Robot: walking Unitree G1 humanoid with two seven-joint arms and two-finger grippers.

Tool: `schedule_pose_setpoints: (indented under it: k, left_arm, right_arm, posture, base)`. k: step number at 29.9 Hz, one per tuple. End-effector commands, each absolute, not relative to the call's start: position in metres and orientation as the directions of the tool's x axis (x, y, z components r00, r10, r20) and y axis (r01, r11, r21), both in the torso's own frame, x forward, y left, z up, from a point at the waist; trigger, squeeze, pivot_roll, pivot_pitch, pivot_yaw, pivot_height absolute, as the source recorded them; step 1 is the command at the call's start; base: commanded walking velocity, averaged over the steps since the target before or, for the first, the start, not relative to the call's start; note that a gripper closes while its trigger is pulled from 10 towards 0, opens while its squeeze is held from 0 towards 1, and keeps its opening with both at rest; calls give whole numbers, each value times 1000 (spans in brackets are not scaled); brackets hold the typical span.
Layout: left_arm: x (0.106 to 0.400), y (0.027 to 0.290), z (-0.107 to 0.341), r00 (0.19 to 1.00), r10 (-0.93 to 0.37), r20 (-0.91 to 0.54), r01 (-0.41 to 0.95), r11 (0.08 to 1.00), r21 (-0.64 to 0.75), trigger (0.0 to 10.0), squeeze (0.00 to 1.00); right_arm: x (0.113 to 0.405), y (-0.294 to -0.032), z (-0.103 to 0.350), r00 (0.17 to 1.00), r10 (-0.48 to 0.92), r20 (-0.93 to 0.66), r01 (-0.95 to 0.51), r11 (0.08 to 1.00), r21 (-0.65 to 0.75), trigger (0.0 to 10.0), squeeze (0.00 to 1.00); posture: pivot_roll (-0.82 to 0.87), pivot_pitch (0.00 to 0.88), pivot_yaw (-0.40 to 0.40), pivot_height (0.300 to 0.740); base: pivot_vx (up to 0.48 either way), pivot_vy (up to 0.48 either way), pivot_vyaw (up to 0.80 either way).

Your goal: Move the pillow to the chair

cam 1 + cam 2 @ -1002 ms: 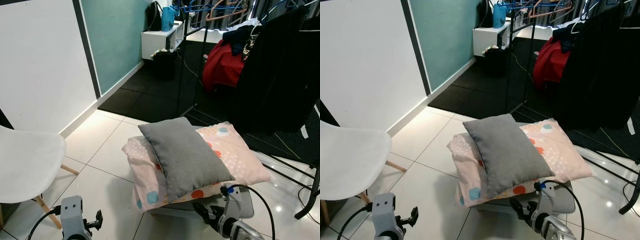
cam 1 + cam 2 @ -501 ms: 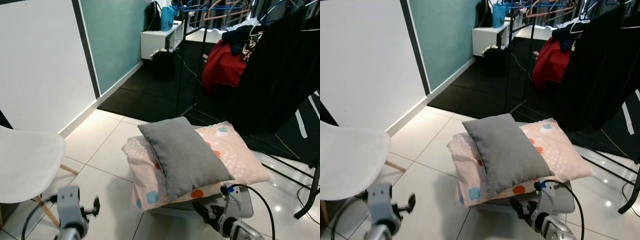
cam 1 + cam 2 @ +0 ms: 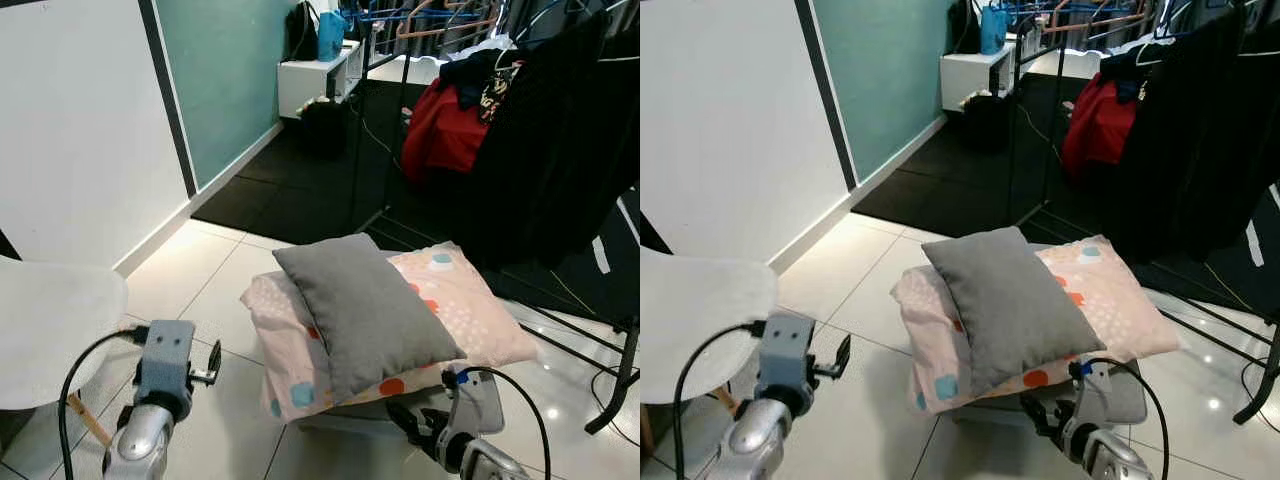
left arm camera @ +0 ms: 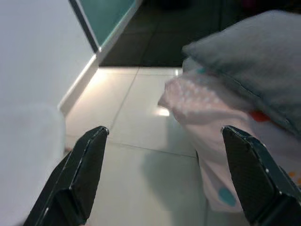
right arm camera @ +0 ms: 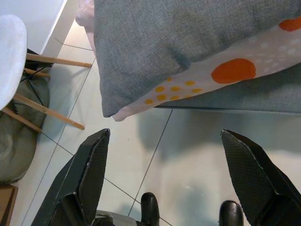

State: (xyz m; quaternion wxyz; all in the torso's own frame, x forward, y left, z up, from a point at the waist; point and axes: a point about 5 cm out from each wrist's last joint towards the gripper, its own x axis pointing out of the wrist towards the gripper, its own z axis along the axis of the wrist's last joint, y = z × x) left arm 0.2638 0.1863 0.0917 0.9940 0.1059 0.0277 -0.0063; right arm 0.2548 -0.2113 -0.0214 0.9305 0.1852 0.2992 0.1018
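Here we see the grey pillow point(image 3: 365, 305) lying on top of a pink spotted pillow point(image 3: 470, 310), both stacked on a low grey stool point(image 3: 1125, 395), its long axis running from the far left down toward our near right. The left pincer point(image 3: 212, 362) is raised beside the stack's left edge, fingers point(image 4: 82, 172) spread wide, with bare floor tiles point(image 3: 215, 280) between it and the pillows. The right pincer point(image 3: 412, 427) sits low under the stack's near corner, also spread. We judge the right one nearer the grey pillow. The white chair point(image 3: 45, 325) stands to our left, well apart from the stack.
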Motion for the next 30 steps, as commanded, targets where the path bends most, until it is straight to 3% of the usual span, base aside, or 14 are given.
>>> schedule_pose_setpoints:
  k: [1, 9, 14, 18, 20, 22, 30]
  left_arm:
    - [265, 182, 97, 997, -44, -59, 57, 966, 252, 10000, 0]
    - [280, 142, 128, 980, -198, 10, 171, 873, 457, 10000, 0]
    - [283, 109, 145, 936, -351, 33, 243, 708, 663, 10000, 0]
    - [279, 98, 146, 919, -393, 20, 302, 736, 606, 10000, 0]
    - [274, 85, 142, 891, -453, -37, 380, 697, 608, 10000, 0]
    - [270, 71, 140, 864, -499, -73, 403, 595, 695, 10000, 0]
    - [271, 64, 135, 833, -534, -145, 461, 525, 716, 10000, 0]
  right_arm:
    - [253, -214, -23, 798, 294, -526, -68, 911, 406, 10000, 0]
    - [252, -216, -23, 802, 283, -526, -56, 912, 406, 10000, 0]
    - [253, -216, -22, 801, 289, -525, -64, 913, 404, 10000, 0]
    - [253, -216, -22, 801, 289, -524, -64, 912, 404, 10000, 0]
    - [253, -216, -21, 802, 289, -523, -65, 912, 405, 10000, 0]
    - [253, -216, -21, 802, 290, -522, -66, 912, 405, 10000, 0]
    - [255, -214, -20, 804, 293, -518, -68, 910, 409, 10000, 0]
  posture:
    - [-105, 46, -18, 740]
    - [-117, 45, -20, 740]
    - [-126, 55, -21, 740]
    - [-124, 56, -21, 740]
    - [-125, 59, -21, 740]
    - [-124, 59, -25, 740]
    - [-111, 56, -22, 740]
  base:
    - [0, 0, 0]
    - [0, 0, 0]
    - [0, 0, 0]
    - [0, 0, 0]
    - [0, 0, 0]
    - [0, 0, 0]
    - [0, 0, 0]
